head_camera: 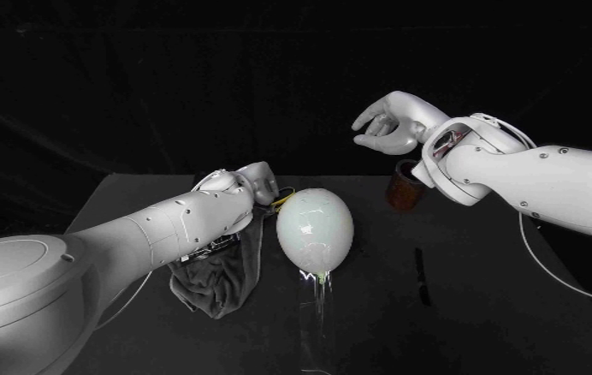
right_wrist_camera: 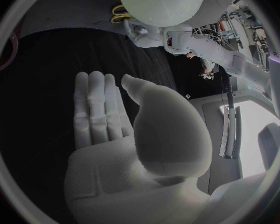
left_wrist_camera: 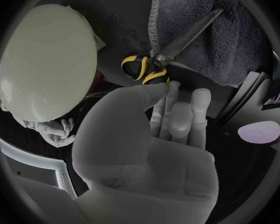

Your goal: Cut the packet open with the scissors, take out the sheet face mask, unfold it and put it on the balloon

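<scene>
Black table [head_camera: 494, 315] carries everything, and the one balloon [head_camera: 315, 228] near its middle serves as the mark for the rest. That balloon is pale, egg-shaped and upright on a clear stem [head_camera: 320, 302].

One dark grey towel [head_camera: 222, 285] lies crumpled just to the robot's left of the balloon, partly under the left arm.

Two hands are in view. The left hand [head_camera: 251, 182] is low, close beside the balloon on the towel side. In the left wrist view its fingers are unevenly bent, with the thumb tip at the scissors' handles. I cannot tell whether it has taken hold of them. The right hand [head_camera: 388, 127] hangs in the air beyond the balloon and to the robot's right. It holds nothing, fingers together and loosely bent, thumb standing off.

One brown cup [head_camera: 404, 187] stands on the table to the right of the balloon, below the right hand.

One pair of scissors [left_wrist_camera: 177, 45], with yellow-and-black handles, lies with its blades closed across the towel, handles toward the balloon.

One thin dark strip [head_camera: 422, 276] lies right of the balloon, too slight to name.
</scene>
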Controlling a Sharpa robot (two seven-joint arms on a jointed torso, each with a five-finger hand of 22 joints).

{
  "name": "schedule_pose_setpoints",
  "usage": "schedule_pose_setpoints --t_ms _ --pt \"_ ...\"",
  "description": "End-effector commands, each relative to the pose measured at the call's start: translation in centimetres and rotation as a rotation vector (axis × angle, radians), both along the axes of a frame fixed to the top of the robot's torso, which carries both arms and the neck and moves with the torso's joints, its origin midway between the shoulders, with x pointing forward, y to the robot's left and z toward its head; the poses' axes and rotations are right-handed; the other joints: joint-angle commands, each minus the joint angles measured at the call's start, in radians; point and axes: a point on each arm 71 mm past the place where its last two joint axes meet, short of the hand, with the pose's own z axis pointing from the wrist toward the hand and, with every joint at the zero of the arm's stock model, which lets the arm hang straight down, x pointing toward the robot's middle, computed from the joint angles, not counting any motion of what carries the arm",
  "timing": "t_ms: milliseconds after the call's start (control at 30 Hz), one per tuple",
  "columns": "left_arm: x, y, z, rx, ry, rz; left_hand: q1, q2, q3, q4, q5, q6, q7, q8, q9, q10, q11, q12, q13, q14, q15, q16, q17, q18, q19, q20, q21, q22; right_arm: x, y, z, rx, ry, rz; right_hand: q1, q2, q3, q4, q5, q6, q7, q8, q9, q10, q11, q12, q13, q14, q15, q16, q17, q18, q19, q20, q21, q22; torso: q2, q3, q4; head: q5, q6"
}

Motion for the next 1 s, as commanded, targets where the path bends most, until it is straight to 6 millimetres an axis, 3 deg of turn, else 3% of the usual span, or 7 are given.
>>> schedule_pose_setpoints --t_ms 33,467,733,833,867,933,1000 --pt "-0.4 -0.7 -0.6 -0.036 0.052 -0.040 -0.008 0.000 0.008 0.000 -0.003 0.002 0.008 -0.005 0.000 0.013 -0.010 -0.007 0.002 0.001 0.005 -0.002 0.003 -0.001 -0.004 0.000 0.005 0.002 0.0 0.0 0.0 -0.004 -0.003 0.007 0.000 -0.008 -0.001 0.006 0.003 -0.001 0.004 0.004 -0.001 -0.007 -0.003 0.002 0.001 -0.007 -0.003 0.005 0.001 0.014 -0.004 0.000 0.004 0.001 0.001 -0.0002 0.0000 0.001 0.002" --pt "-0.3 -0.2 -0.3 -0.056 0.028 -0.025 -0.016 0.008 0.026 -0.021 -0.004 0.010 0.008 -0.007 0.003 0.026 -0.011 -0.014 0.005 0.010 0.004 0.002 0.015 -0.003 0.011 0.000 0.019 0.021 0.0 0.1 -0.1 -0.005 0.001 0.010 0.000 -0.009 -0.001 0.007 0.004 -0.002 0.004 0.004 -0.002 -0.007 -0.003 0.002 0.001 -0.008 -0.003 0.005 0.001 0.014 -0.005 0.000 0.004 0.001 0.001 -0.0011 -0.0004 0.003 0.007" --pt "-0.1 0.4 1.0 -0.120 0.039 -0.029 -0.030 0.002 0.025 -0.028 -0.005 0.011 0.009 -0.009 0.004 0.029 -0.010 -0.019 0.008 0.004 0.004 -0.001 -0.003 0.000 -0.003 -0.001 0.015 0.008 0.1 -0.1 -0.1 -0.006 0.000 0.005 0.001 -0.009 0.000 0.006 0.005 -0.002 0.004 0.004 -0.002 -0.008 -0.004 0.002 0.002 -0.008 -0.003 0.006 0.002 0.014 -0.005 0.000 0.004 0.002 0.000 -0.0008 0.0010 0.003 0.008" --pt "0.0 0.7 1.8 -0.140 0.053 -0.038 -0.060 -0.019 -0.010 -0.024 -0.006 -0.013 0.014 -0.023 0.002 0.010 -0.004 -0.032 0.006 -0.037 0.011 -0.017 -0.078 0.010 -0.061 0.004 -0.018 -0.049 0.2 -0.1 -0.2 -0.007 0.001 0.004 0.001 -0.009 0.000 0.006 0.005 -0.002 0.004 0.004 -0.002 -0.008 -0.004 0.002 0.002 -0.008 -0.003 0.006 0.002 0.014 -0.005 0.000 0.004 0.002 -0.001 -0.0009 0.0014 0.005 0.008" --pt "0.0 0.7 2.1 -0.144 0.056 -0.041 -0.074 -0.032 -0.035 -0.026 -0.006 -0.047 0.019 -0.045 -0.005 -0.010 0.002 -0.046 0.005 -0.081 0.017 -0.036 -0.144 0.019 -0.117 0.009 -0.054 -0.103 0.2 -0.1 -0.2 -0.007 0.001 0.003 0.001 -0.009 0.000 0.006 0.005 -0.002 0.004 0.004 -0.002 -0.008 -0.004 0.002 0.002 -0.008 -0.003 0.006 0.002 0.014 -0.005 0.000 0.004 0.002 -0.001 -0.0011 0.0015 0.006 0.008" --pt "0.1 1.0 2.8 -0.150 0.058 -0.046 -0.077 -0.032 -0.044 -0.027 -0.004 -0.054 0.020 -0.051 -0.007 -0.017 0.004 -0.050 0.005 -0.095 0.019 -0.043 -0.162 0.021 -0.130 0.012 -0.066 -0.114 0.2 -0.2 -0.3 -0.007 0.002 0.002 0.001 -0.009 0.000 0.006 0.005 -0.002 0.004 0.004 -0.002 -0.008 -0.004 0.002 0.002 -0.008 -0.003 0.006 0.002 0.014 -0.005 0.000 0.004 0.002 -0.002 -0.0012 0.0016 0.008 0.009" --pt "0.1 1.4 3.4 -0.153 0.054 -0.046 -0.099 -0.062 -0.074 -0.024 -0.006 -0.092 0.028 -0.075 -0.015 -0.056 0.016 -0.071 -0.002 -0.193 0.030 -0.085 -0.317 0.018 -0.147 0.019 -0.088 -0.125 0.2 -0.2 -0.3 -0.008 0.003 0.001 0.001 -0.009 0.000 0.006 0.005 -0.002 0.004 0.004 -0.002 -0.008 -0.004 0.002 0.002 -0.008 -0.003 0.006 0.002 0.014 -0.005 0.000 0.004 0.002 -0.002 -0.0009 0.0020 0.011 0.010"
